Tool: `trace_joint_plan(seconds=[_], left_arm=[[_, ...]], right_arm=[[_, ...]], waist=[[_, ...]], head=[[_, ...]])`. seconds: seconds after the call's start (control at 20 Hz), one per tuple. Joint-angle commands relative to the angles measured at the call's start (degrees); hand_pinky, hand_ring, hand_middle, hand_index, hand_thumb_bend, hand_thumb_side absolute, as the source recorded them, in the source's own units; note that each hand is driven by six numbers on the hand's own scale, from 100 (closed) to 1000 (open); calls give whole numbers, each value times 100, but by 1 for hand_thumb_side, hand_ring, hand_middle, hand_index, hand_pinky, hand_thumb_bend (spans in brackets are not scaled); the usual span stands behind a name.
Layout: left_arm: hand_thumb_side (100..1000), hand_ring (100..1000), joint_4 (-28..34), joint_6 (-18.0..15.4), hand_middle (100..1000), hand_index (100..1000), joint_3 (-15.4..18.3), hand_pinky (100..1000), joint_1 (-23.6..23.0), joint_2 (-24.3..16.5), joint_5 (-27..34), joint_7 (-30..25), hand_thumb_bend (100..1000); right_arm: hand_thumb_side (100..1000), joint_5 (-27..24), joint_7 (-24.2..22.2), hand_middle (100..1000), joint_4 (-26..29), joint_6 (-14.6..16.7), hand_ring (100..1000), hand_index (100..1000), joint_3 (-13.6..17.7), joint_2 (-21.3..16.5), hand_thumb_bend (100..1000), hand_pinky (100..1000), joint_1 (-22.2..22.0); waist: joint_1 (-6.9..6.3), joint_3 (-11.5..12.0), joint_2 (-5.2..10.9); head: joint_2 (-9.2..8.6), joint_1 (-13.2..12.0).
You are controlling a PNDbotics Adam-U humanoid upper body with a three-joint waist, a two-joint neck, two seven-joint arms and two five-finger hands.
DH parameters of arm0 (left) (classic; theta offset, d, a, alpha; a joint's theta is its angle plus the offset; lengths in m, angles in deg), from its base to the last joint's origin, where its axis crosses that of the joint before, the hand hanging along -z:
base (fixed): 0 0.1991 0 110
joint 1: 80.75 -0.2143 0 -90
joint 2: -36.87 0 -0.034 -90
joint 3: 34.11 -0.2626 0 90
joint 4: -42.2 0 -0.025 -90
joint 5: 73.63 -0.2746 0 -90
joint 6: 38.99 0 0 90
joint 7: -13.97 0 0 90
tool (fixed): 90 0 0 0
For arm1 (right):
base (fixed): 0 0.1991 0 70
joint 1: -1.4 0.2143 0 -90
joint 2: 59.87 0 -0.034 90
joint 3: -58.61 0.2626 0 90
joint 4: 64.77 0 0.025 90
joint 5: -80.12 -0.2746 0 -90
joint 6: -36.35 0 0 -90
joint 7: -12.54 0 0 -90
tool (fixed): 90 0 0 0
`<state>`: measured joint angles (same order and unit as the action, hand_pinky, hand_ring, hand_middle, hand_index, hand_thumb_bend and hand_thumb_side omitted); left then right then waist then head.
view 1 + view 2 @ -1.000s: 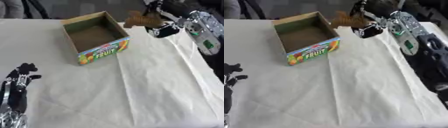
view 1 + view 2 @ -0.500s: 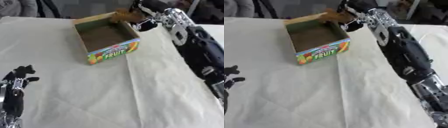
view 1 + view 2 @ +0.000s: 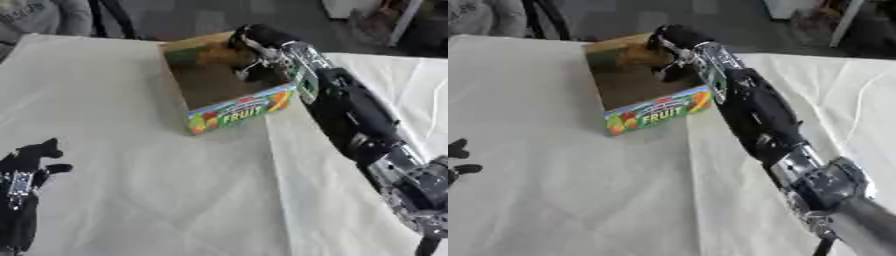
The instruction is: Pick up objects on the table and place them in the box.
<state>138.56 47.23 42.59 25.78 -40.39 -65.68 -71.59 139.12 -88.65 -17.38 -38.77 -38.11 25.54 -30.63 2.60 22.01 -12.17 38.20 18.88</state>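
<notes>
A cardboard box (image 3: 236,114) with a coloured FRUIT label on its front stands at the back middle of the table. My right hand (image 3: 252,44) hangs over the box's open top, fingers curled round a brown object (image 3: 220,54) held inside the opening. My right arm (image 3: 350,110) stretches from the lower right up to the box. In the lower left corner, my left hand (image 3: 26,170) rests open, fingers pointing right, far from the box.
A cream cloth (image 3: 131,190) with creases covers the table. A person's grey sleeve (image 3: 44,17) shows at the far left edge. Dark floor and furniture legs (image 3: 394,20) lie beyond the table's back edge.
My right hand has moved left with the brown object, from beside the box's right rim to over its opening. The camera has shifted too, so the box sits differently in view.
</notes>
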Motion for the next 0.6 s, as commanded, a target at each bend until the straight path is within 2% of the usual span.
trace_joint_plan(seconds=[0.05,0.4,0.5,0.6], left_arm=[[666,880,147,1,533,628,-40,618,114,12,40,-45,560],[663,880,171,14,532,628,-63,617,157,40,52,-81,563],[662,880,175,12,532,628,-61,617,160,44,53,-82,565],[662,880,172,11,532,627,-59,617,161,46,53,-81,566]], right_arm=[[206,15,-55,626,-89,21,547,768,74,-14,100,463,149],[227,-109,-439,680,-335,71,578,811,95,207,100,490,120],[273,-216,-558,695,-315,88,590,819,96,225,100,496,121],[399,-394,-745,746,-251,87,638,854,87,225,100,523,127]], waist=[[-34,45,77],[-39,123,68],[-32,117,68],[-22,90,64]], head=[[-59,61],[-75,91],[-91,97],[-103,88]])
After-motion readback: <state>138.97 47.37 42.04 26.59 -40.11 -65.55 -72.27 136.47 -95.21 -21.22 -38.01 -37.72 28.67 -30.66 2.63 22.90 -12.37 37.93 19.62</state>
